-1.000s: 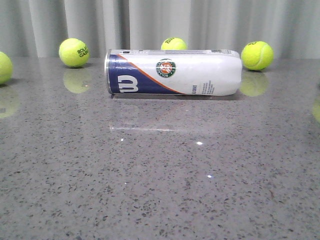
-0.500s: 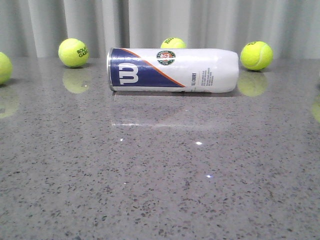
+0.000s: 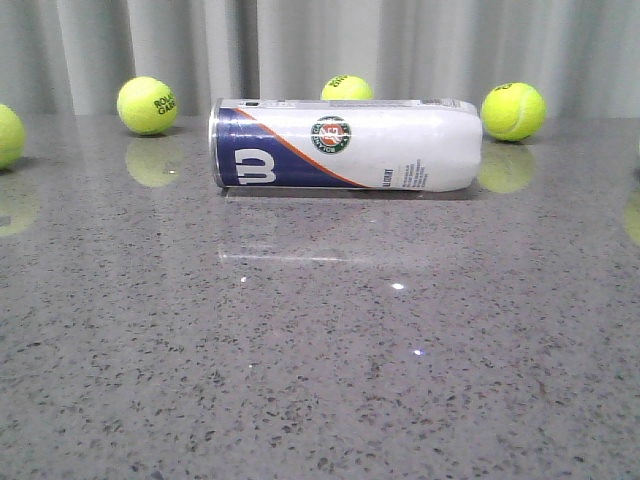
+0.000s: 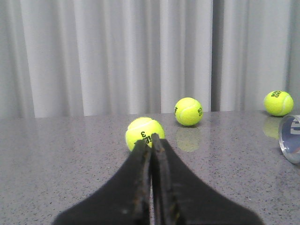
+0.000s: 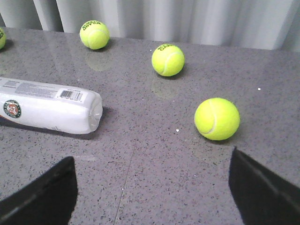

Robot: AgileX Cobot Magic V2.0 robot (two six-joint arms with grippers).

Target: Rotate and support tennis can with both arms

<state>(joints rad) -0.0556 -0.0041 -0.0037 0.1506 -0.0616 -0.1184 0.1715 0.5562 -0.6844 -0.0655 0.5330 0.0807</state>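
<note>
The tennis can (image 3: 345, 145) lies on its side in the upper centre of the front view. It has rolled back since half a second ago, its emblem lower again, so it rocks unsupported. The left gripper (image 4: 151, 140) is pinched closed; the right gripper (image 5: 150, 187) is spread wide. Bare table (image 3: 320, 360) fills the foreground; tennis balls (image 3: 147, 104) flank the can.

Tennis can (image 3: 345, 146) rolled back: emblem lower on face again, navy section narrower than half-second ago.
</note>
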